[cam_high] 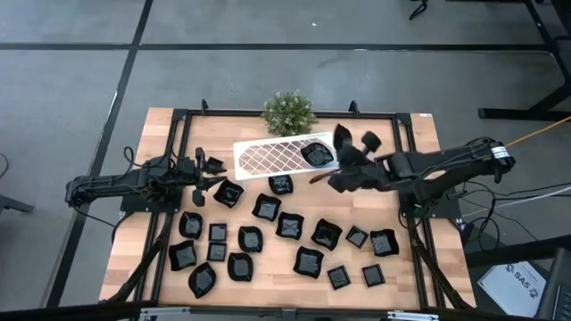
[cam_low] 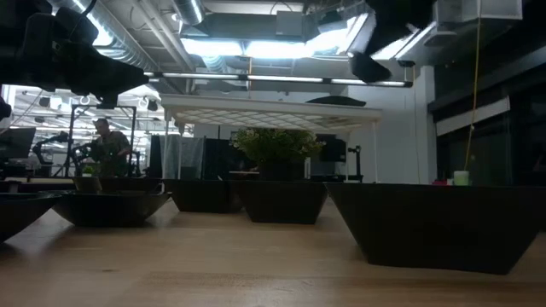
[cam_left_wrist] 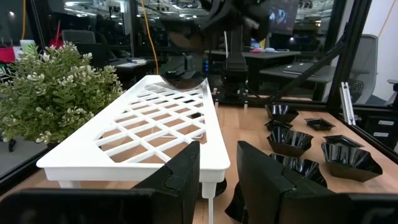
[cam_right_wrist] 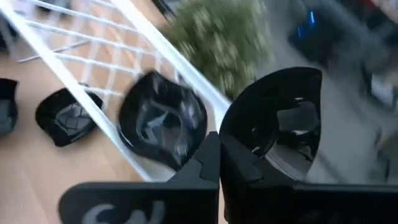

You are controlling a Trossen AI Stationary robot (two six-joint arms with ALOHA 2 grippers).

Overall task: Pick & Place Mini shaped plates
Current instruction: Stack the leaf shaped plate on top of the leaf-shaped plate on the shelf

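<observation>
Right gripper (cam_high: 343,141) sits over the right end of the white rack (cam_high: 268,159), fingers closed on the rim of a small black plate (cam_right_wrist: 280,134), which shows in the right wrist view as a glossy dish standing nearly on edge, hollow face toward the camera. One plate (cam_high: 317,154) already lies on the rack's right end. Remaining mini plates (cam_high: 268,236) are scattered across the wooden table (cam_high: 143,214) below the rack, roughly eighteen, apart from one another.

Left gripper (cam_high: 207,166) waits at the rack's left end, fingers parted with a narrow gap, nothing between them, well above a plate (cam_high: 228,193) near that corner.

Risk, as judged: the held plate is pinched only by its rim and tilted, so it may swing or slip on release, land on the plate already seated, or skid off the lattice edge toward the plant (cam_high: 288,112).

Orientation: the rack's long axis runs left-right across the table, slightly slanted. The held plate looks near round; no clear long axis can be told
</observation>
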